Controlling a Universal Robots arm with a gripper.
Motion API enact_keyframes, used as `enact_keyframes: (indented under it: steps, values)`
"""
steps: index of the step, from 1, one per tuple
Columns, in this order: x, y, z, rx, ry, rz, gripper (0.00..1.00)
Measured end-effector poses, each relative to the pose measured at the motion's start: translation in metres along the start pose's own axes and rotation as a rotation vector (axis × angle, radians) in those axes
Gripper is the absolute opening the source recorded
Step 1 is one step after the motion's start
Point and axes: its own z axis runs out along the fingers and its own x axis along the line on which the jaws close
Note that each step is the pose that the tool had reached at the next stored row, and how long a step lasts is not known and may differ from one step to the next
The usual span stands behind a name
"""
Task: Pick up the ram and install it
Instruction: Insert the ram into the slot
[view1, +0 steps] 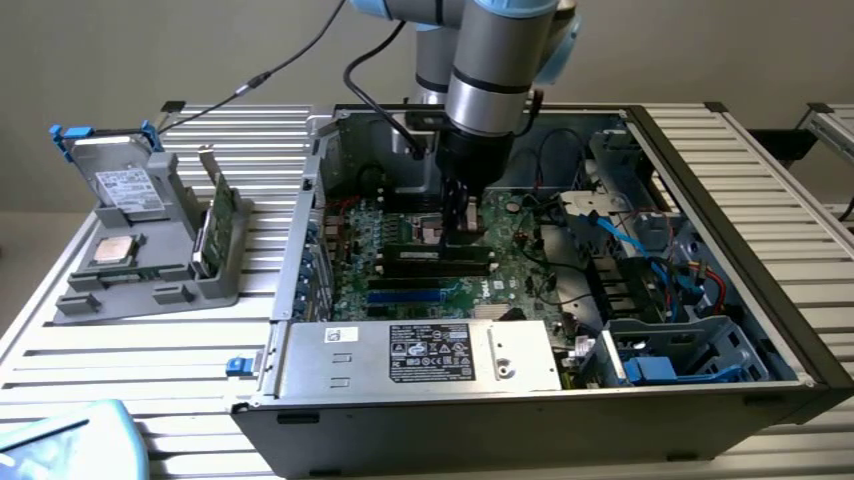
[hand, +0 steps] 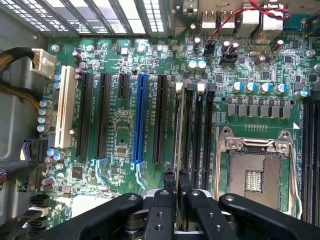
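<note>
My gripper (hand: 176, 178) is shut on the ram (hand: 178, 127), a thin board seen edge-on that runs out from between the two black fingers (hand: 168, 181). The stick stands over the black memory slots (hand: 197, 135) of the green motherboard (hand: 120, 145), lined up along them. Whether it touches a slot I cannot tell. In the exterior view the arm reaches straight down into the open computer case (view1: 787, 340), and the gripper (view1: 462, 230) hangs just above the board's slots (view1: 434, 258).
An open processor socket (hand: 255, 172) lies beside the memory slots, with a blue slot (hand: 142, 120) and a white slot (hand: 64, 112) on the other side. A power supply (view1: 441, 355) sits at the case front. A grey stand (view1: 140, 270) outside the case holds a drive (view1: 127, 185), a green card (view1: 220, 215) and a square chip (view1: 118, 250).
</note>
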Motion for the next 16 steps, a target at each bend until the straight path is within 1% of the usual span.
enact_keyframes:
  steps: [2,3,5,8,13,15,16]
  values:
    - [-0.0014,0.0,-0.0005,0.0035,0.0093,0.002,0.14]
    - [-0.0021,0.0,-0.0005,0.0041,0.0138,0.002,0.14]
    - [-0.0028,0.0,-0.0005,0.005,0.0179,0.003,0.14]
    - [-0.0053,-0.0001,0.0,0.0062,0.0192,0.003,0.14]
    - [-0.0082,0.0012,0.0007,0.0127,0.0195,0.004,0.14]
    - [-0.0083,0.002,0.0008,0.013,0.0194,0.004,0.14]
    - [-0.0083,0.0024,0.0008,0.0143,0.0196,0.004,0.14]
